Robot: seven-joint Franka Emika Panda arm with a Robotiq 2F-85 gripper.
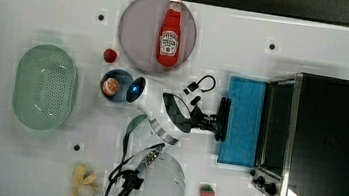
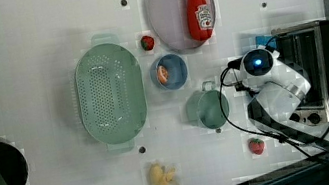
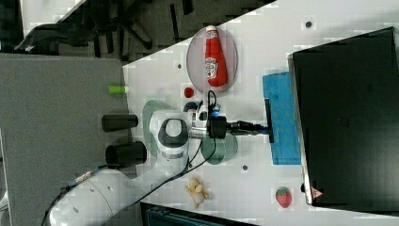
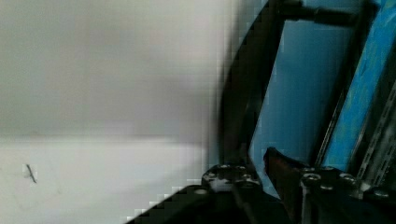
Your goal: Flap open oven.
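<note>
**Pincer on the door handle, door lying nearly flat**

Pincer point(image 1: 218, 119) is sitting mid-frame in the top view, jaws standing narrowly apart and closing around the black bar handle point(image 1: 222, 118) of the oven door point(image 1: 243, 120). The wrist view is showing one finger point(image 4: 285, 175) on each side of the bar, so I'm reading it as a grip on the handle (contact itself is hard to confirm).

The oven point(image 1: 330, 142) is occupying the right side of the top view, a boxy black shell with a silver front frame and two black knobs point(image 1: 265, 183) at the lower end of the front. It lies to the right of the pincer in the top view; the blue-tinted door is folding out leftward from it, toward the arm.

Key relation: the handle's long axis is running up-down in the top view, square to the pincer's approach line. The hinge edge is sitting against the oven front, so any remaining travel is down and away from the oven.

Surfaces: glass door is looking smooth and glossy, handle thin and rigid, white table point(image 1: 14, 159) matte. In my judgement the door is already close to fully open.
</note>
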